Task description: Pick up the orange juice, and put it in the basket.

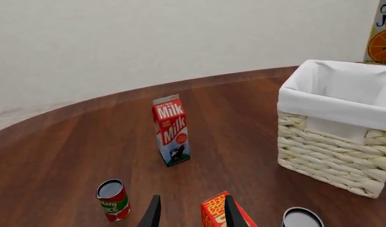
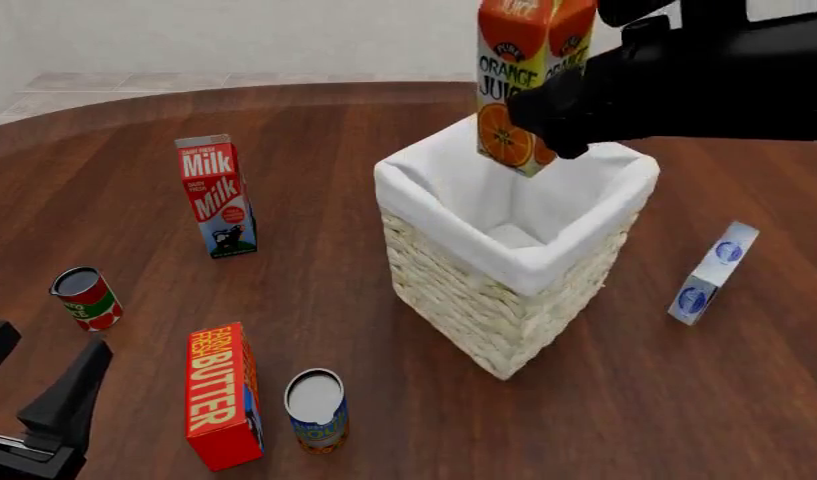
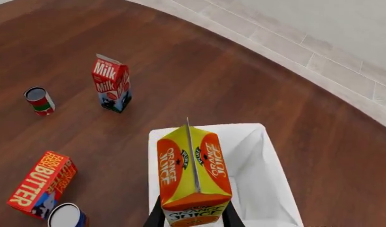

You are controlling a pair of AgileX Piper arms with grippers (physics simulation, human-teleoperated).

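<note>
The right gripper (image 2: 558, 112) grips the juice (image 2: 526, 80) at upper centre of the front view, holding it upright in the air above the basket (image 2: 435, 265); its lower corner seems level with the rim. The left gripper (image 2: 35, 385) sits spread and empty at lower left, near the butter box (image 2: 221, 395).

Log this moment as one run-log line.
phase: carry | right claw: shut on juice carton, above basket, not released | left claw: open, idle near butter box
</note>
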